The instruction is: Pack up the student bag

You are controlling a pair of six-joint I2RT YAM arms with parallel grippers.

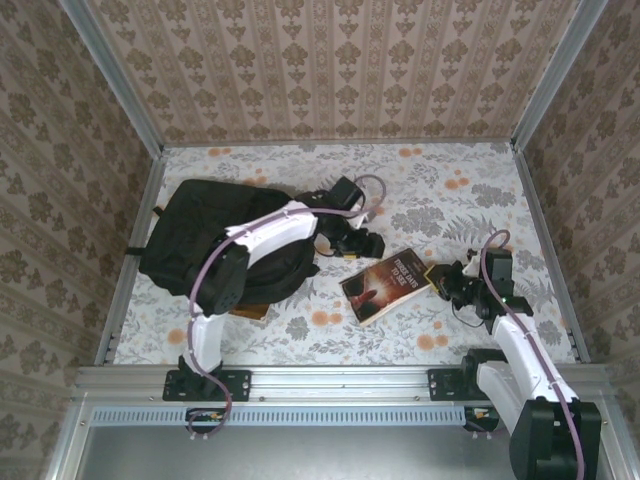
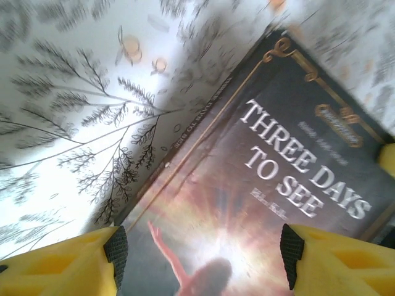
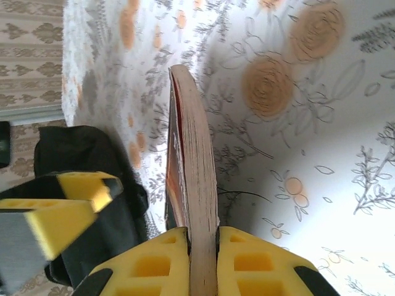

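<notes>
The student bag (image 1: 205, 240), a large black backpack, lies at the left of the table and is also in the right wrist view (image 3: 80, 154). A dark book titled "Three Days to See" (image 1: 385, 285) lies right of it on the floral cloth. My right gripper (image 1: 443, 280) is shut on the book's right edge; the page block (image 3: 196, 166) is clamped between its yellow fingers (image 3: 203, 243). My left gripper (image 1: 365, 245) hovers over the book's far left corner, open, with the cover (image 2: 278, 185) below and nothing between its pads (image 2: 203, 253).
A brown flat object (image 1: 250, 310) pokes out from under the bag's near edge. Metal frame rails (image 1: 130, 260) and wallpapered walls close in the table on three sides. Floral cloth (image 1: 450, 190) lies bare behind the book and to its right.
</notes>
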